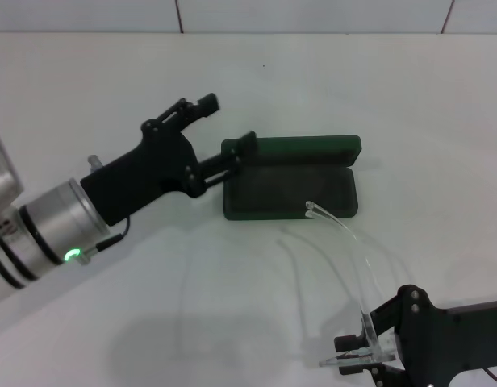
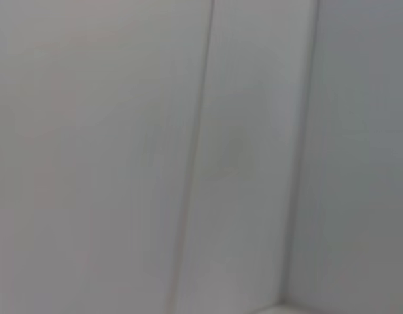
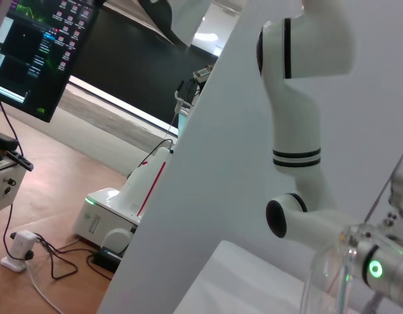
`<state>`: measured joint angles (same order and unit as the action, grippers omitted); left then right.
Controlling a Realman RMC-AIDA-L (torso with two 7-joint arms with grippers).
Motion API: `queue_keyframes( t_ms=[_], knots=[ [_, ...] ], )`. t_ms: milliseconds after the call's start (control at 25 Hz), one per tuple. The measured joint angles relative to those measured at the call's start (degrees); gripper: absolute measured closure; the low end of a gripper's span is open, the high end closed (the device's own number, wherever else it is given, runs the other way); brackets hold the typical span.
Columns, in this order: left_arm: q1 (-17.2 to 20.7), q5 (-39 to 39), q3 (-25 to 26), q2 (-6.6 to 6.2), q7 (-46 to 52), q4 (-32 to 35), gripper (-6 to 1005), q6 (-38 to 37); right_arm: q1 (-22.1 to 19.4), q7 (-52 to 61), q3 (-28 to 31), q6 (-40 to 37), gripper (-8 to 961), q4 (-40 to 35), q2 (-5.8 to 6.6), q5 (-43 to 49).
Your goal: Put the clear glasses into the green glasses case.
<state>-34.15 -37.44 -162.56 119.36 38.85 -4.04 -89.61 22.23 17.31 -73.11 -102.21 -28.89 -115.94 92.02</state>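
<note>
1. Right gripper (image 1: 357,355), on the near side of the green glasses case (image 1: 290,192) and well apart from it, is clenched on the front of the clear glasses (image 1: 345,278). The frame hangs above the table (image 1: 442,105), the long arms sweeping up toward the case.
2. One arm tip reaches the case's near edge, roughly over the open tray; whether it touches cannot be told.
3. Left gripper (image 1: 230,129) sits at the case's left end, fingers spread. The lower finger hovers well above the raised lid's end, not touching it; the upper one is free.
4. Case: lid standing open at the far side, dark lined tray facing up, nothing inside.
5. Risks, as judged: the unfolded arms may catch the near rim and push the case or twist the frame in its thin grip. If the left finger slips off, the lid could fall onto the arm tips.
</note>
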Motion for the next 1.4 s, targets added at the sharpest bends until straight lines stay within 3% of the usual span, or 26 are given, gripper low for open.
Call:
queue_keyframes(
  t_ms=[240, 520, 960, 1400],
  knots=[
    [-1.07, 9.13, -0.46, -0.11, 3.32, -0.18, 154, -9.33, -0.19, 0.02, 0.16, 0.60, 815, 0.06, 0.07, -0.23],
    [-3.76, 16.50, -0.48, 0.32, 6.11, 0.46, 154, -9.53, -0.43, -0.26, 0.17, 0.70, 813, 0.07, 0.11, -0.70],
    [-4.83, 23.83, -0.48, 0.43, 6.61, 3.51, 153, -6.76, -0.68, -0.31, 0.17, 1.28, 811, 0.37, 0.35, -0.52],
    [-2.76, 16.90, 1.04, 0.07, 6.94, 2.44, 153, -5.91, -1.35, -0.44, 0.00, 2.03, 808, 0.69, 0.20, -0.28]
  ],
)
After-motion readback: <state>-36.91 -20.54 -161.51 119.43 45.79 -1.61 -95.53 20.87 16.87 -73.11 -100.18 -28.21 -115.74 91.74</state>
